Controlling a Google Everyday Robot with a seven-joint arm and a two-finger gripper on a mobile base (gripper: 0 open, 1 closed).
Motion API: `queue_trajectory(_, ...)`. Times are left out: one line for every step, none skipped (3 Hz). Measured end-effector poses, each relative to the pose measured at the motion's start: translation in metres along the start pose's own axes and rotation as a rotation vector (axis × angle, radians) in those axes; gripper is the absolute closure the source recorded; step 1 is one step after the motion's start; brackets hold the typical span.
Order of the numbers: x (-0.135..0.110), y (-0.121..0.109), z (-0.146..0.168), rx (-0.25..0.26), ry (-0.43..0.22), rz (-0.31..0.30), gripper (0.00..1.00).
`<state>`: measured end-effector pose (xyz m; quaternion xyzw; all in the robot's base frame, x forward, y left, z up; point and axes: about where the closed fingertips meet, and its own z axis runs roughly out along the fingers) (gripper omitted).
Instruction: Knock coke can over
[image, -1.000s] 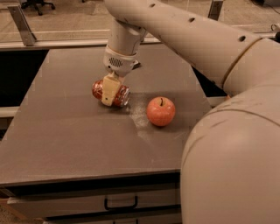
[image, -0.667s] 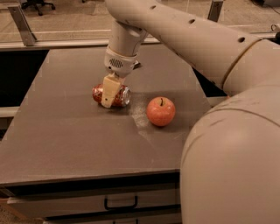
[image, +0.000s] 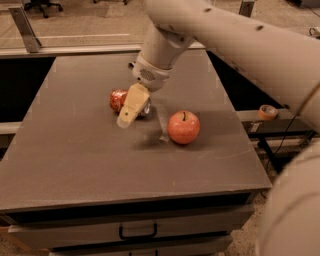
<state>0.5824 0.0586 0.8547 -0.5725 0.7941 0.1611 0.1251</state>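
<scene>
The coke can (image: 119, 100) lies on its side on the dark surface (image: 75, 155), left of centre, with its silver end pointing right and partly hidden behind the claw (image: 131, 107). The claw hangs down from the arm, directly in front of the can. Whether it is released or clenched cannot be told. A red apple (image: 183, 127) rests nearby to the right, apart from both.

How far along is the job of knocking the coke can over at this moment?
Done, it seems: the coke can lies on its side on the table. In hand: the gripper hangs just in front of it. Left: apparently only to pull away.
</scene>
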Motion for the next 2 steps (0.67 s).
queue_trajectory(0.036,0.015,-0.039,0.098,-0.143,0.064,0.0)
queue_trajectory(0.07,0.016,-0.085,0.273,-0.264,0.182,0.0)
